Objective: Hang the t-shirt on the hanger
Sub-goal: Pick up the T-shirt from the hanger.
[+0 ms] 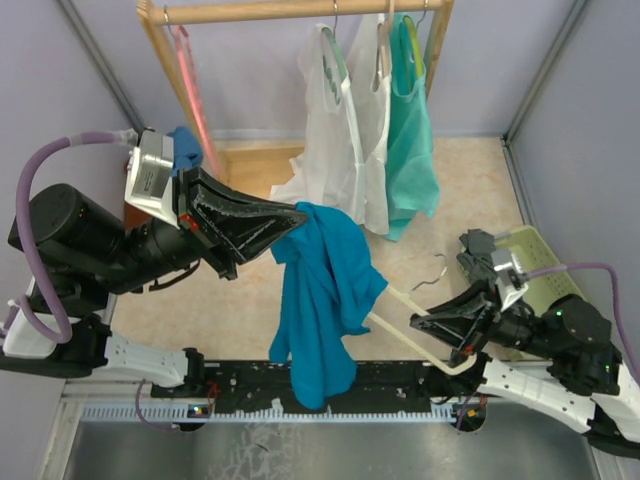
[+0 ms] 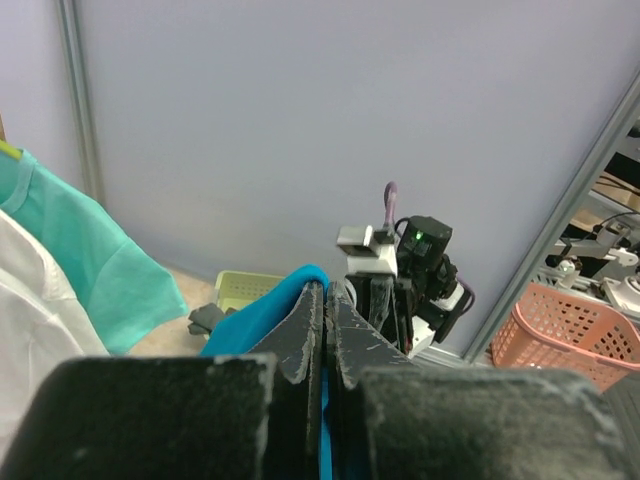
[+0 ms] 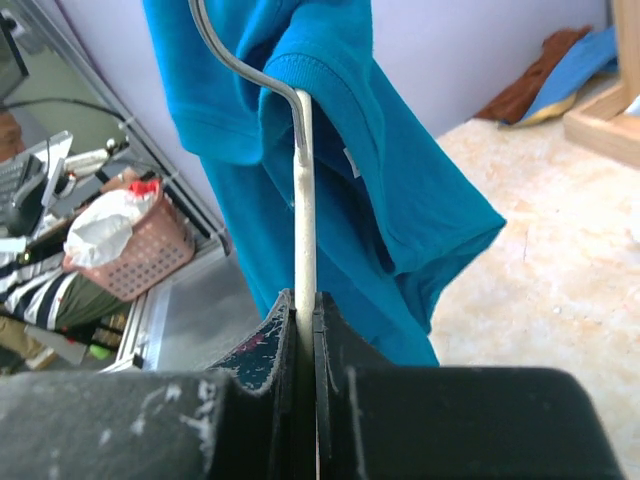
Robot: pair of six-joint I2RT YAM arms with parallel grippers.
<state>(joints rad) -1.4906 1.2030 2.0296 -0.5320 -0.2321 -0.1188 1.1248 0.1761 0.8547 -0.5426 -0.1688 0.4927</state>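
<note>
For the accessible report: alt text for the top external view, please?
The left gripper holds the teal-blue t-shirt up, hanging bunched, while the right gripper clamps the cream hanger, one end reaching the shirt. White tops and a mint top hang on a wooden rail behind.

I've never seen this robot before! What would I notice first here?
The bright teal t-shirt dangling in the middle, pinched at its top by the left gripper. Just right of it, the right gripper clamps the thin cream hanger, held beside the shirt. At the back, a white top and a mint top hang from a wooden rail.
</note>
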